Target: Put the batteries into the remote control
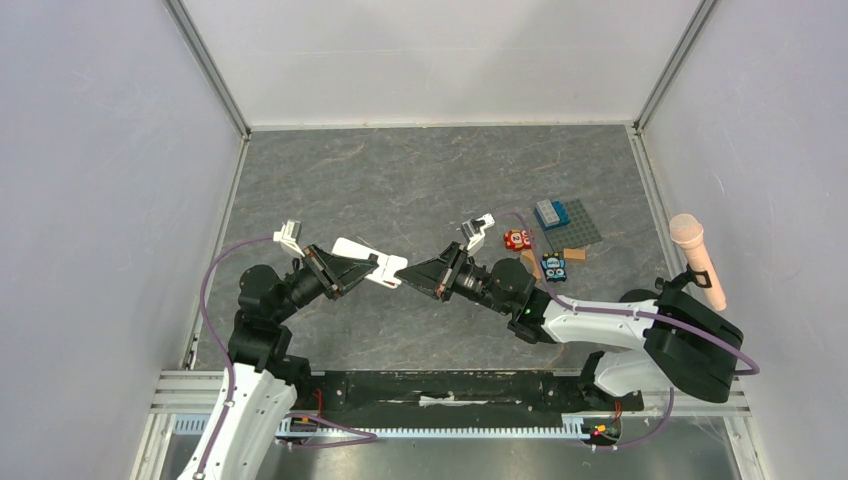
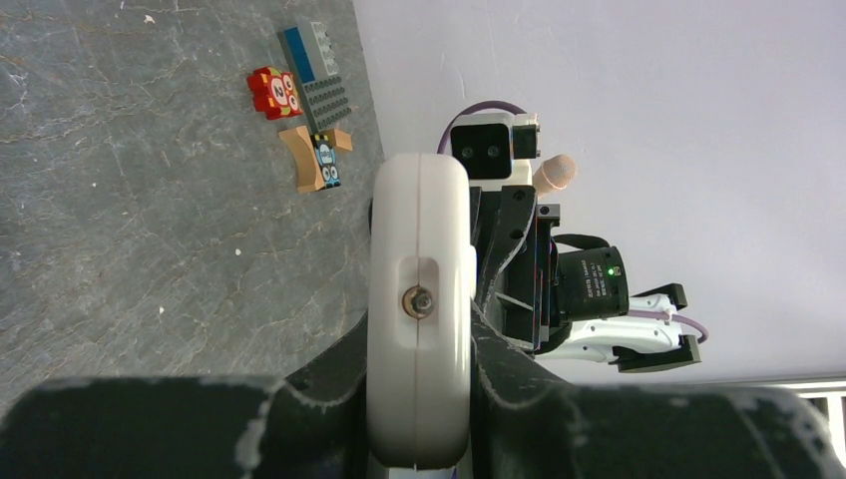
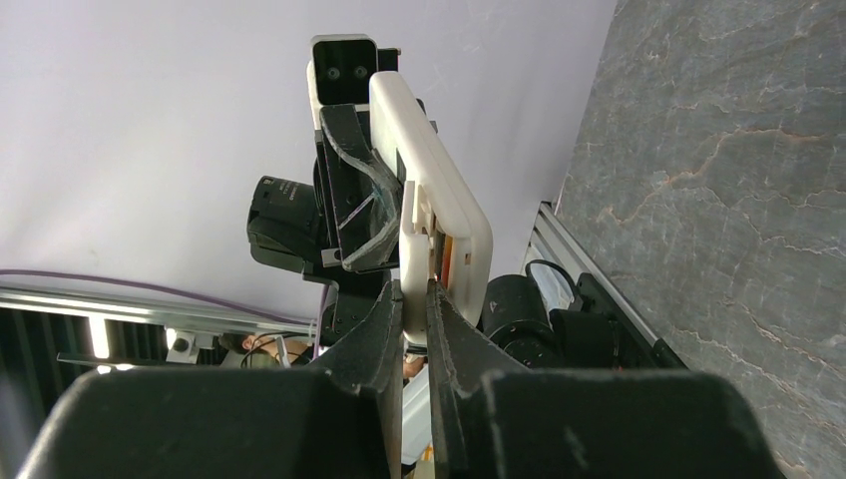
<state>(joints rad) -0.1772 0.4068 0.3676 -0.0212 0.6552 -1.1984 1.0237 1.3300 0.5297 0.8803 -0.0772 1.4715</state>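
Low in the top view, the two arms reach inward from their bases and meet just left of centre, above the grey table (image 1: 420, 180). The left gripper (image 1: 375, 268) is clamped tight on the remote control (image 1: 352, 248) and holds it in the air, clear of the table. In the left wrist view the white bar stands edge-on between the dark fingers (image 2: 519, 399), and a round metal part (image 2: 419, 299) sits in a notch on its narrow side.

The right gripper (image 3: 415, 299) comes in from the right, its jaws nearly together and pinching a thin white piece (image 3: 412, 225) that lies against the remote's end. Whether this piece is joined to the remote cannot be told. Just beside it, an orange-red sliver (image 3: 455, 257) shows inside the white body.

Farther back, right of centre, lie a red block (image 1: 517, 239), a grey studded plate (image 1: 575, 225) bearing a blue brick (image 1: 548, 212), some brown pieces (image 1: 572, 254) and a blue block (image 1: 554, 266). A pale microphone (image 1: 698, 260) stands at the right edge.
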